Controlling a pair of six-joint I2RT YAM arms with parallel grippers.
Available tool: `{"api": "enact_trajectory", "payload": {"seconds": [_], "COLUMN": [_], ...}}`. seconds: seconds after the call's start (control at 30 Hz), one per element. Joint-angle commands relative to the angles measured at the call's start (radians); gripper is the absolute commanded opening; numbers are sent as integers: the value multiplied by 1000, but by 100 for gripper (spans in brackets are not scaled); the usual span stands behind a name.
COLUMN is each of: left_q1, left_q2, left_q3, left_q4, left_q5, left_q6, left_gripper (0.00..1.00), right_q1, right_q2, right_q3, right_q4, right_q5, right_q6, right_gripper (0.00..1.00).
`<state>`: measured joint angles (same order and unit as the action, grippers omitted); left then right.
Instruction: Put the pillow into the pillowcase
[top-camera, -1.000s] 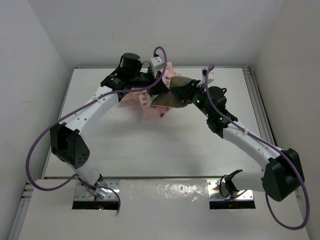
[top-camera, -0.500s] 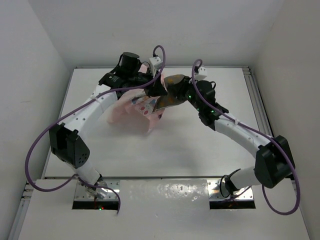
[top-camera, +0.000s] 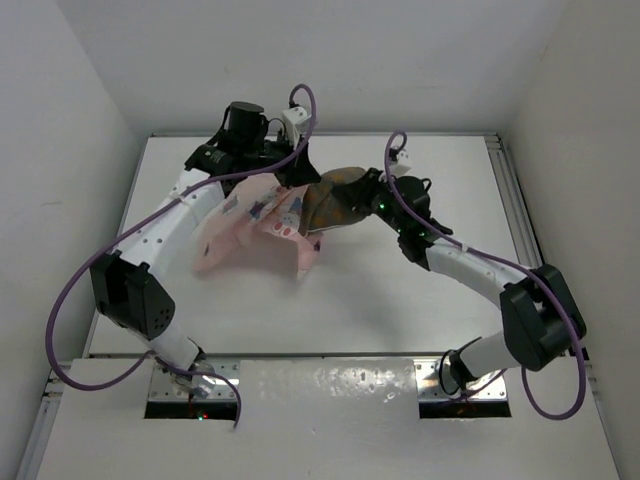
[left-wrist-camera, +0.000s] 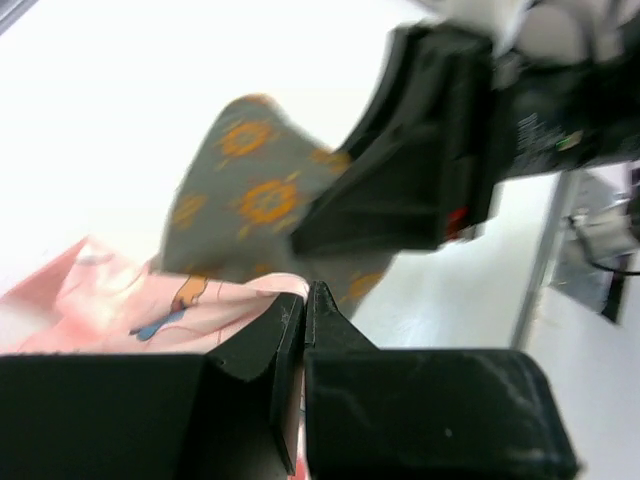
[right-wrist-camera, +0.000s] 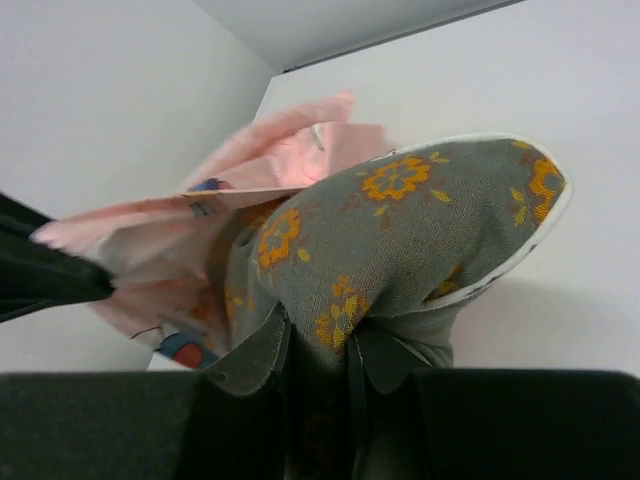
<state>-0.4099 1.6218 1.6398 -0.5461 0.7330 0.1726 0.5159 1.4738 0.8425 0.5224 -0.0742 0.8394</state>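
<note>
Early days: right gripper (right-wrist-camera: 318, 342) pinches the pillow (top-camera: 335, 198), nose just entering the pillowcase (top-camera: 245, 225) edge that left gripper (left-wrist-camera: 305, 298) clamps.

This looks like a robotics lab test cell. A bare white tabletop (top-camera: 350, 300) is boxed in by plain white panel walls (top-camera: 70, 120). Two white-and-black jointed robot arms (top-camera: 165, 225) are bolted to shiny metal base plates (top-camera: 190, 395) at its near edge. Looping purple cables (top-camera: 52, 330) trail from them, and what seems to be an aluminium rail (top-camera: 515, 195) runs along the right side.
</note>
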Motion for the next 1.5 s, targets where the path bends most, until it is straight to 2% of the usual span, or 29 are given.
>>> {"api": "enact_trajectory", "payload": {"seconds": [0.0,0.17,0.2,0.23,0.27,0.3,0.37,0.4,0.43,0.47,0.5,0.57,0.63,0.67,0.7,0.77,0.83,1.0,1.1,1.2,1.3,1.43,1.47], "left_q1": [-7,-38,-47,-64,-73,-90,-105,-113,-115,-115,-115,-118,-130,-136,-150,-165,-190,-254,-259,-253,-263,-314,-337], "left_q2": [-80,-76,-68,-63,-59,-44,-20,-16,-16,-19,-22,-39,-43,-45,-45,-51,-54,-106,-122,-116,-82,-47,-51], "left_q3": [-26,-118,-130,-152,-161,-172,-172,-173,-176,-187,-210,-239,-274,-285,-302,-323,-369,-535,-610,-699,-758,-776,-790], "left_q4": [37,32,26,18,0,-17,-72,-86,-104,-107,-104,-95,-86,-86,-87,-87,-80,-31,18,191,326,376,385], "left_q5": [-71,-109,-131,-145,-168,-219,-271,-311,-320,-325,-330,-328,-333,-337,-354,-377,-417,-535,-575,-636,-676,-679,-693], "left_q6": [77,154,169,189,230,251,281,283,288,288,288,292,315,329,341,375,407,419,404,358,361,415,422], "left_gripper": [0,0,3,16,28,53,72,79,81,82,82,81,74,66,47,33,35,60,67,71,72,72,71], "right_q1": [-17,-25,-27,-25,-27,-30,-43,-47,-54,-57,-69,-89,-120,-128,-134,-145,-148,-148,-146,-146,-139,-123,-119], "right_q2": [-119,-149,-144,-139,-139,-144,-168,-214,-240,-271,-315,-337,-349,-351,-354,-359,-353,-305,-247,-178,-109,-40,-27], "right_q3": [7,-63,-89,-114,-175,-206,-290,-313,-353,-364,-373,-369,-364,-367,-373,-388,-384,-352,-329,-318,-316,-299,-298], "right_q4": [228,225,225,214,203,186,76,21,-104,-181,-300,-401,-482,-489,-486,-455,-443,-446,-443,-385,-307,-230,-219], "right_q5": [-10,-29,-38,-39,-39,-50,-49,-30,43,91,164,192,188,162,146,107,102,91,77,15,-16,-64,-65], "right_q6": [50,102,119,142,171,176,150,135,98,80,34,-14,-48,-54,-56,-60,-56,-71,-71,-30,31,99,105], "right_gripper": [0,0,0,0,12,33,74,82,92,97,99,98,96,93,90,82,80,91,93,92,87,80,75]}}
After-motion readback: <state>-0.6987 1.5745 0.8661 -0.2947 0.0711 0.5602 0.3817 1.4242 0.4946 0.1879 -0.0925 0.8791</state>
